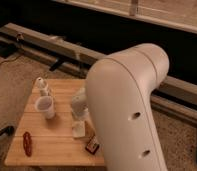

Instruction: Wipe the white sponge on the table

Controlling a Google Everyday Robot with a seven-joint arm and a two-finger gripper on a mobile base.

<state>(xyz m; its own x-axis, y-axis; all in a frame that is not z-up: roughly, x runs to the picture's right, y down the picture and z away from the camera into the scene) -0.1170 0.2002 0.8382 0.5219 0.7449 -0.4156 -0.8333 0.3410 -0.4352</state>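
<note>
Here, gripper: we see the gripper [80, 116] low over the middle of the table [57, 150], its jaws pressed together on the white sponge [79, 129], which we judge it holds so it can drag the pad.
Sponge: it lies flat on the planks right under the gripper, the face it needs for wiping.
Arm: our big white arm [127, 110] fills the right side and hides that edge of the table.
Obstacles: the white cup [46, 107] and small bottle [41, 86] stand left, the black-and-red packet [92, 146] just right of the sponge, a red item [27, 143] near the front-left; a stroke can knock them.
</note>
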